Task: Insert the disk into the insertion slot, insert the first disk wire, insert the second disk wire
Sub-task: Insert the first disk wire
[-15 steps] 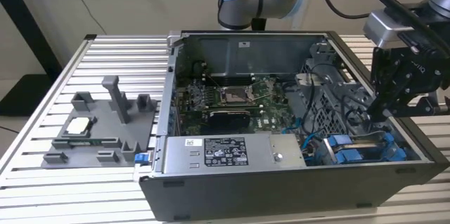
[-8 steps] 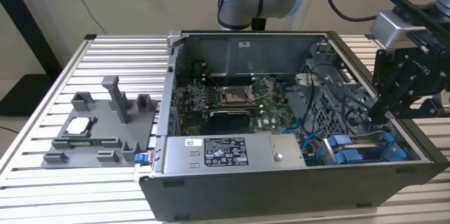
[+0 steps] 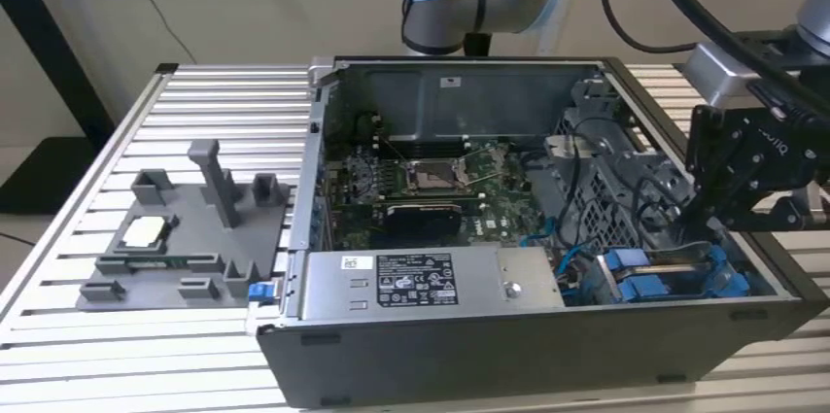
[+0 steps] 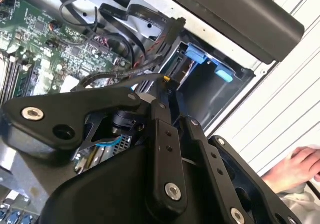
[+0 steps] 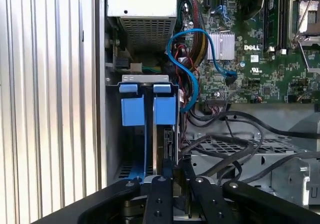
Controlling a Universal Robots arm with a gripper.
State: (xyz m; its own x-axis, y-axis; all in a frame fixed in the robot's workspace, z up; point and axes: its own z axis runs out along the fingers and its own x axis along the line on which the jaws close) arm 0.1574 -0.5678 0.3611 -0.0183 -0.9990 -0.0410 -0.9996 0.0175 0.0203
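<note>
The disk (image 5: 160, 146) stands on edge in the insertion slot (image 3: 726, 287) at the case's front corner, on the exterior view's right. Its blue carrier (image 3: 636, 287) (image 5: 132, 109) (image 4: 197, 54) is seated in the bay. My gripper (image 3: 713, 226) (image 5: 175, 170) (image 4: 167, 89) hangs right at the disk's near end. Its fingers (image 4: 162, 134) meet on the plug of a black braided disk wire (image 4: 120, 75). That wire runs in from the motherboard side. A blue disk wire (image 5: 192, 59) loops loose beside the bay.
The open computer case (image 3: 519, 355) sits on a slatted aluminium table (image 3: 194, 92). A silver labelled power supply box (image 3: 415, 282) lies beside the bay, with the motherboard (image 3: 429, 180) behind it. A grey fixture (image 3: 182, 238) stands on the exterior view's left. A person's hand (image 4: 295, 166) rests outside the case.
</note>
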